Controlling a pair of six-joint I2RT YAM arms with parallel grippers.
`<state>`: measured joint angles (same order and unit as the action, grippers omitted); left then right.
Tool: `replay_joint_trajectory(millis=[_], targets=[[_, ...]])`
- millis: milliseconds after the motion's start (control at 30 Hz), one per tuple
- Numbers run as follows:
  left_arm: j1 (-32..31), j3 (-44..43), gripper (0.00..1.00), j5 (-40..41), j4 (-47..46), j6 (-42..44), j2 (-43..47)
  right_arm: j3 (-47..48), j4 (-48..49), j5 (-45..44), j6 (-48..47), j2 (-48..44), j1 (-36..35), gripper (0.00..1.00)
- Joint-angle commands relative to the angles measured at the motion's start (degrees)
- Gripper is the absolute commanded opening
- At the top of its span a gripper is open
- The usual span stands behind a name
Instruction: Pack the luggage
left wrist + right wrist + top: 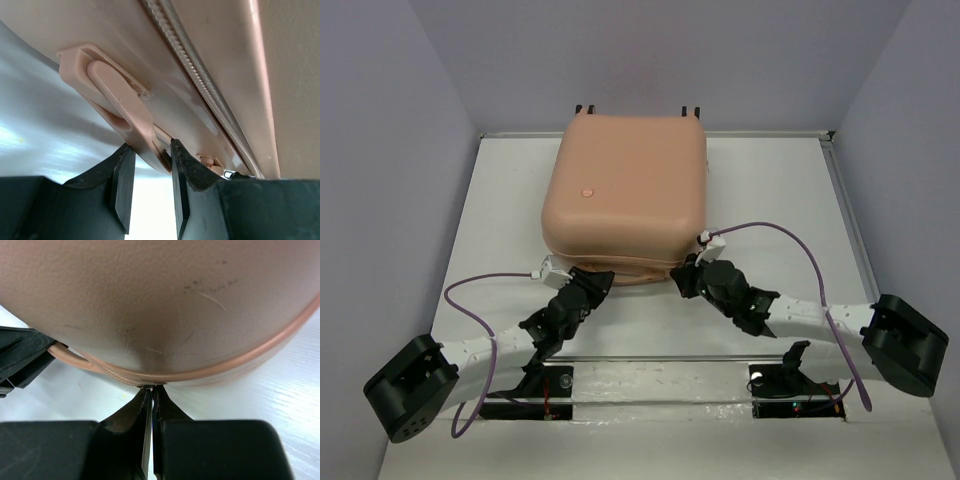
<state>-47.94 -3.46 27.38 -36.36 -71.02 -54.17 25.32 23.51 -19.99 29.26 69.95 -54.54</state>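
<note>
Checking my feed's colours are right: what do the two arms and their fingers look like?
The left arm and right arm look alike: white links, black joint housings, and a bulky rounded black block at the outer end. A thin purple cable loops from a small white module near each wrist. The fingers are plain matt black wedges tapering to the tips.

Far centre: filled by the luggage (pixel 625 185).
Side lanes: bare worktop (pixel 500 220) can be crossed on both flanks, up to the walls (pixel 400 150).
Near edge: crowded by left claw (pixel 598 282) on the handle (pixel 125 110) and right claw (pixel 683 273) on the zipper pull (pixel 146 386).
</note>
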Motion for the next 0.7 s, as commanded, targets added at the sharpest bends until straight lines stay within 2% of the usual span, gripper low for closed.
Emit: replay_joint_trajectory(millis=[0, 100, 267, 467, 533, 667], targets=[[-1.98, -2.07, 0.06, -0.13, -4.07, 7.39, 3.19, -1.06, -0.81, -14.28, 0.8, -8.05, 1.02, 0.07], [-1.98, -2.69, 0.06, 0.31, -3.02, 8.09, 3.63, -2.64, -6.87, -15.52, 0.89, -12.55, 2.33, 0.07], [-1.89, -2.86, 0.06, 1.28, -2.05, 8.27, 4.07, -4.67, -11.46, -12.81, -0.07, -18.35, 5.49, 0.07], [-2.24, -3.57, 0.06, -0.13, -3.1, 8.88, 3.2, -2.21, -10.07, -5.25, -0.52, -12.84, 5.5, 0.07], [-3.47, -5.14, 0.06, -0.13, -4.24, 9.58, 1.36, -1.16, -6.03, -3.04, 0.53, -9.41, 2.44, 0.07], [-4.79, -7.34, 0.06, -1.18, -7.22, 11.25, -3.29, 6.11, -7.76, -7.94, 0.72, -2.2, -8.54, 0.07]])
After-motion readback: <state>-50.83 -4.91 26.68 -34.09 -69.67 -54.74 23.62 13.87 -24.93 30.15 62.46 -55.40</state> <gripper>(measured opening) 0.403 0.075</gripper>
